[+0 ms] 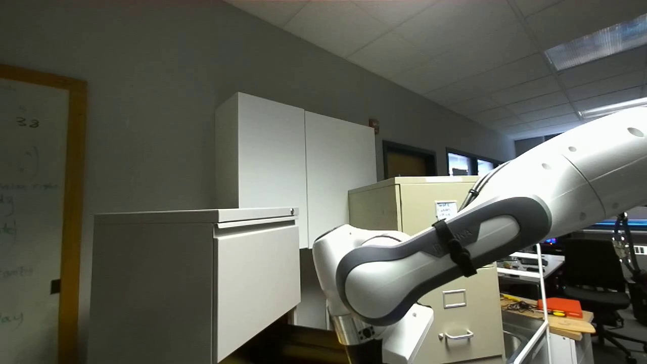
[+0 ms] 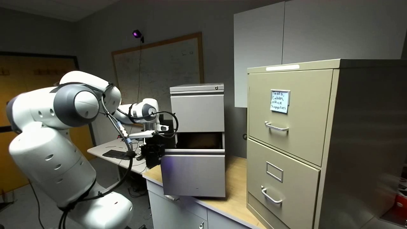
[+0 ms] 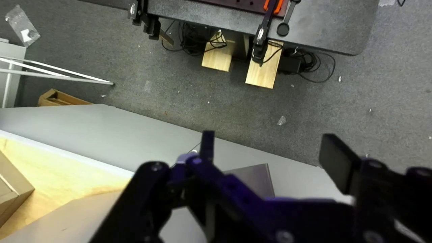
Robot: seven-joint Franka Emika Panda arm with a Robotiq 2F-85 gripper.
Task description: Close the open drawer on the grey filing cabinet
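Grey wall (image 2: 219, 35) fills the background, with a wood-framed whiteboard (image 2: 159, 63) on it to the left and a white cupboard (image 2: 260, 57) to the right. Before it runs a wood-topped counter (image 2: 236, 178), and on this stands the grey cabinet (image 1: 156, 283). To its right and nearer, in an exterior view, is a beige cabinet (image 2: 305, 133) with a handwritten label (image 2: 279, 101) on its front. Farther left is a desk (image 2: 98, 149) with a keyboard (image 2: 115, 155) on it.

The drawer (image 2: 194, 175) is the lower one of the grey cabinet. It stands pulled out toward the near side, a dark opening showing above and behind its top edge; the upper drawer (image 2: 198, 114) sits flush over it.

From the left in that same view extends the arm (image 2: 54, 152), its gripper (image 3: 270, 148) hanging just beside the drawer's upper left corner; whether they touch, I cannot tell. The gripper is released, its fingers (image 3: 337, 165) spread well apart in the wrist view. Below lies grey carpet (image 3: 168, 104), and at the far side a dark table (image 3: 330, 28) with clamps (image 3: 261, 37) on its edge.
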